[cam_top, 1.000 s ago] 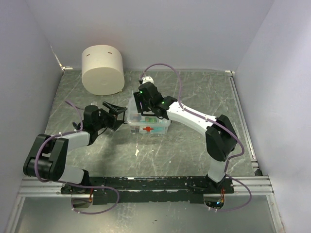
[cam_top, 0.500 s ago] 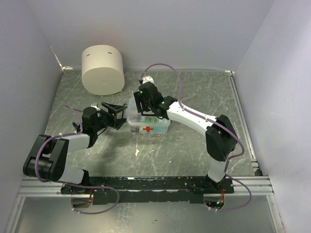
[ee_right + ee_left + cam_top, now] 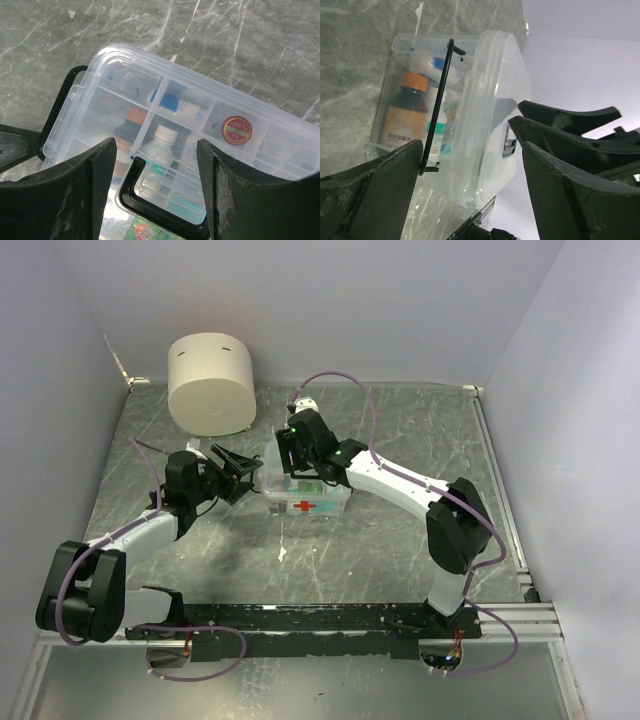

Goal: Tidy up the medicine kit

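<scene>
The medicine kit (image 3: 305,498) is a small see-through box, and it sits near the middle of the table (image 3: 400,550). The table is grey-green with pale streaks, and it is under the kit on every side.

A big cream cylinder (image 3: 210,383) stands behind the kit and off to its left, well apart from it.

The left gripper (image 3: 245,478) is just to the left of the kit. Its two black fingers are spread wide, and there is nothing in them. From the left wrist camera, the end of the kit (image 3: 485,115) shows between those fingers (image 3: 375,190). I cannot tell if they touch it.

The right gripper (image 3: 300,465) hangs right above the kit. Its fingers are spread apart too, and it holds nothing. Its own camera looks down on the kit's clear top (image 3: 200,115).

A thin black handle (image 3: 442,85) runs across the end of the kit. A red cross (image 3: 303,506) is on the kit's near side.

Inside the kit are a brown bottle (image 3: 402,120) with an orange cap, a small white bottle (image 3: 165,134), and something blue and white (image 3: 167,100). A little round red and gold sticker (image 3: 236,129) shows in the next part of the kit.
</scene>
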